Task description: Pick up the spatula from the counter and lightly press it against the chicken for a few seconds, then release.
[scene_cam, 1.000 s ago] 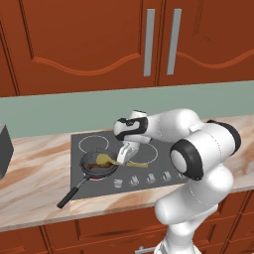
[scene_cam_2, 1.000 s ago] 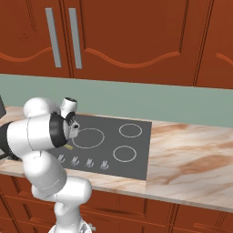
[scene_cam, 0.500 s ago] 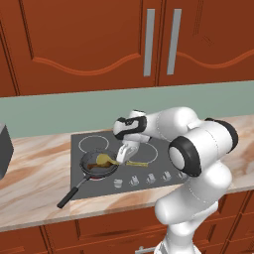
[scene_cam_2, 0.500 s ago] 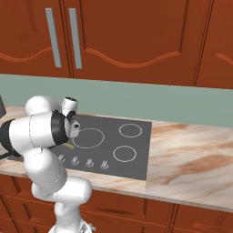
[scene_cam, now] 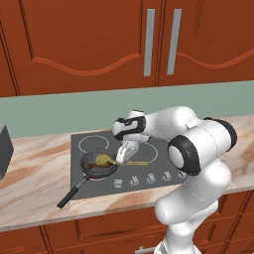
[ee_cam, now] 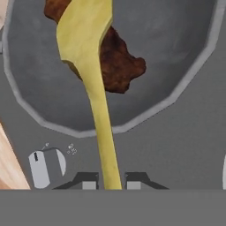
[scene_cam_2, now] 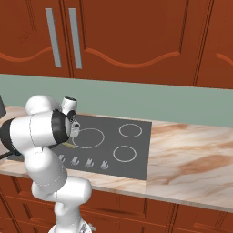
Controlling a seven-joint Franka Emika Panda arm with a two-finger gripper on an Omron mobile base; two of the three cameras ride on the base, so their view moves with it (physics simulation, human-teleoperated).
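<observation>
1. Hand view: the gripper (ee_cam: 108,181) is clamped narrow on the spatula (ee_cam: 95,90). One finger sits on each side of the yellow handle, partway along it.
2. From the gripper at 6 o'clock, the handle runs up toward 12 and leans a bit to 11. The wide blade ends up over the pan (ee_cam: 66,128).
3. The chicken (ee_cam: 121,64) is the brown lump inside the pan, at about 12 o'clock from the gripper. The blade lies across it and covers its 9 o'clock half. The rest pokes out on the blade's 3 o'clock side, plus a scrap near the top at 11.
4. I can't tell if the blade is actually pressing down or just lying over it.
5. Left base view: the gripper (scene_cam: 126,155) hangs low over the cooktop (scene_cam: 156,149). The pan (scene_cam: 88,172) is just beside it at 9 o'clock, and its long handle sticks out toward 7.
6. Writing: there are tiny marks next to the knob (ee_cam: 44,168), down at 7 o'clock in the hand view. They're too small to read.
</observation>
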